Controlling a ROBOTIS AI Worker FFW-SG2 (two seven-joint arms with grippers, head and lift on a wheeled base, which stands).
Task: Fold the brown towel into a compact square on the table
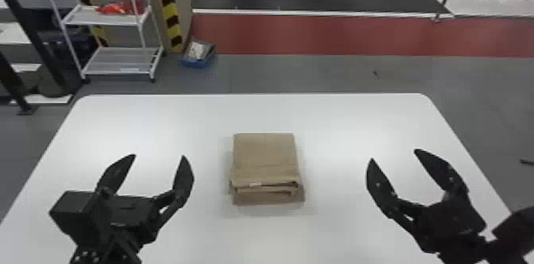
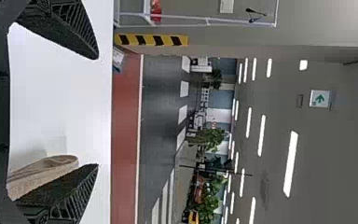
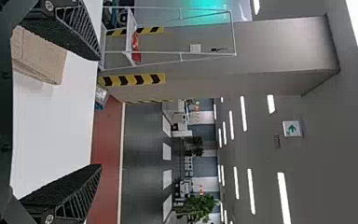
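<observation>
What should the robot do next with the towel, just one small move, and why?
I'd probably have the open right gripper lightly press down the near edge of the brown towel: it already lies as a compact, roughly square block, but its layers gape slightly at that edge.

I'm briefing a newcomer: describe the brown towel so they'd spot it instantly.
On the white table, look between the left gripper and the right gripper. There lies the brown towel, a boxy folded stack, its layered edges facing the robot, tan cloth against black grippers.
</observation>
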